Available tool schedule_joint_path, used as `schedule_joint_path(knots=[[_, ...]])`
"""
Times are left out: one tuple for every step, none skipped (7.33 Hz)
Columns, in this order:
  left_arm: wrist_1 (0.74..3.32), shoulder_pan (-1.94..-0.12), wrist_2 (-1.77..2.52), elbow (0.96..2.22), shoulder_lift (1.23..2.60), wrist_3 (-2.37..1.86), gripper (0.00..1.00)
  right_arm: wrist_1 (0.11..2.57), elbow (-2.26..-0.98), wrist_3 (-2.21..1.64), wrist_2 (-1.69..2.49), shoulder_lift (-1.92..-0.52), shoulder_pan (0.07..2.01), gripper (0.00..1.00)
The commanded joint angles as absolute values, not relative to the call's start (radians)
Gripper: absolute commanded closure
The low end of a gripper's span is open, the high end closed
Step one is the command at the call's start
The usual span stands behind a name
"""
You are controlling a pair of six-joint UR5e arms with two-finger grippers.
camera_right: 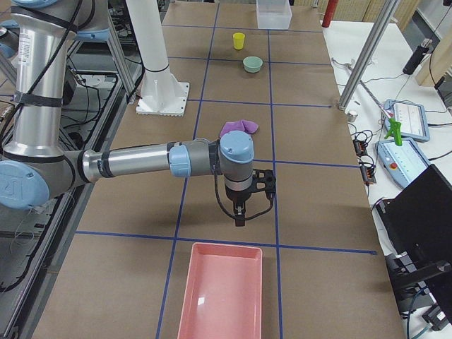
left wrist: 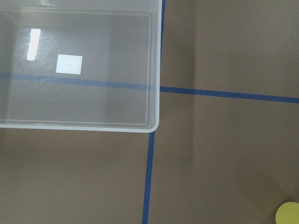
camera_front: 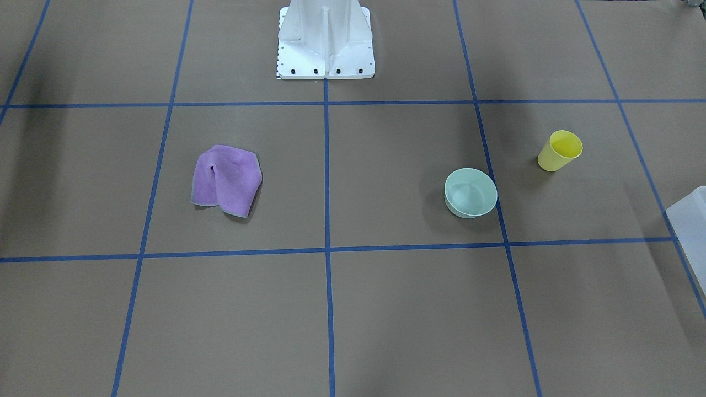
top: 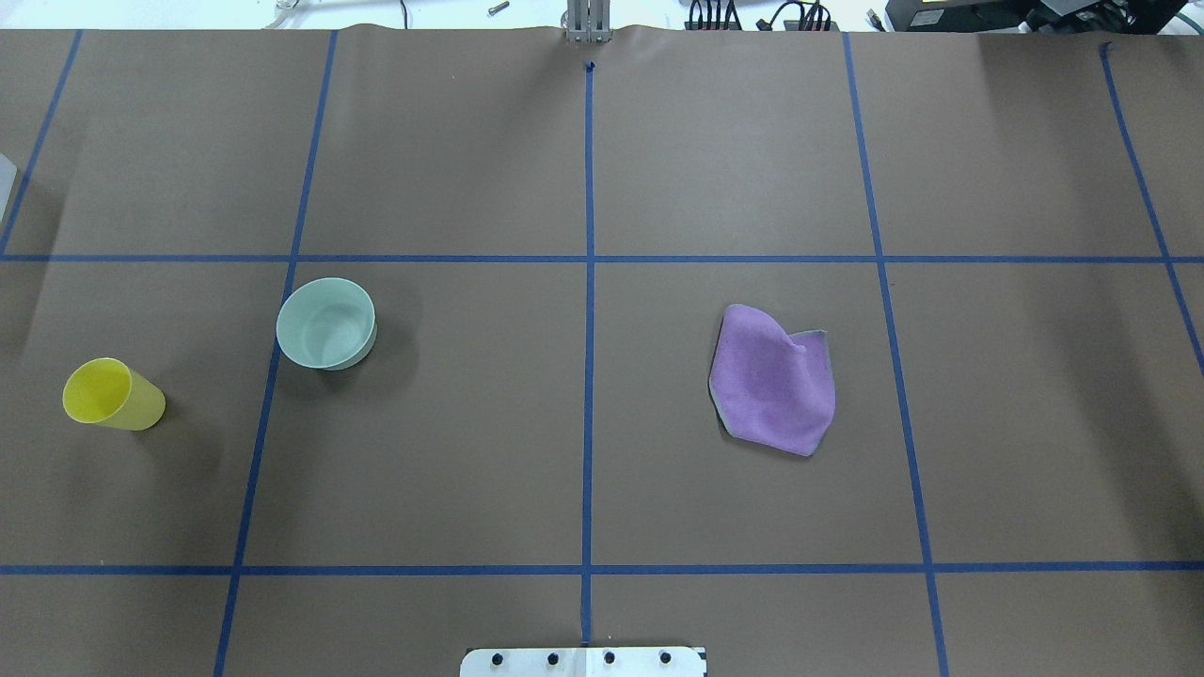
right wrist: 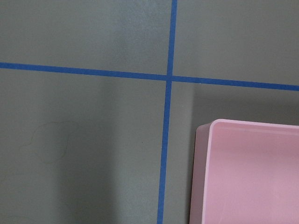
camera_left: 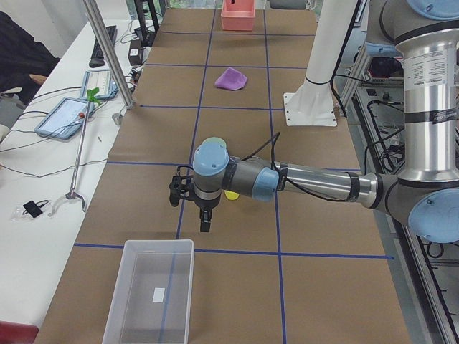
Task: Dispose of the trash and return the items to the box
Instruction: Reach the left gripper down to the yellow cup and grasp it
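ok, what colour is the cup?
The cup is yellow, seen best in the overhead view.

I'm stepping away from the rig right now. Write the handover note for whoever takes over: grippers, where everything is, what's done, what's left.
Left gripper: hangs near the clear box; cannot tell whether it is open or shut.
Right gripper: hangs near the pink bin; same, cannot tell.
Yellow cup and green bowl: on the table, robot's left side.
Purple cloth: crumpled on the table, right side.
Done: nothing; both containers look empty.
Left: all three items still need sorting and putting away.
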State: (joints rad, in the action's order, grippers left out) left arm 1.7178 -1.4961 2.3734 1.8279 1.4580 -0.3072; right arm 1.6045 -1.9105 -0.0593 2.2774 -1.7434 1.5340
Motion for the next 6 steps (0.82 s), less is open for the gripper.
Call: schedule_joint_path(knots=[[1.758,-1.36,2.381,1.882,1.491,-0.598,0.02,1.606,-1.91,-0.066,2.279,-1.743,1.534,0.0],[1.893,-1.248,2.331,1.882,1.483,-0.838,0.01,1.606,-1.907,-0.064,2.284,-1.741,1.532,0.0],[1.995,-1.15,2.253,1.881,1.459,-0.98,0.01,1.605,-1.905,-0.064,2.284,-1.741,1.532,0.0],[1.997,-1.087,2.202,1.879,1.459,-1.023,0.02,1.605,-1.904,-0.066,2.284,-1.741,1.534,0.0],[1.997,-1.068,2.186,1.873,1.459,-1.032,0.02,1.605,-1.904,-0.064,2.286,-1.741,1.534,0.0],[2.011,-1.045,2.189,1.841,1.459,-1.026,0.02,1.608,-1.904,-0.064,2.286,-1.741,1.534,0.0]])
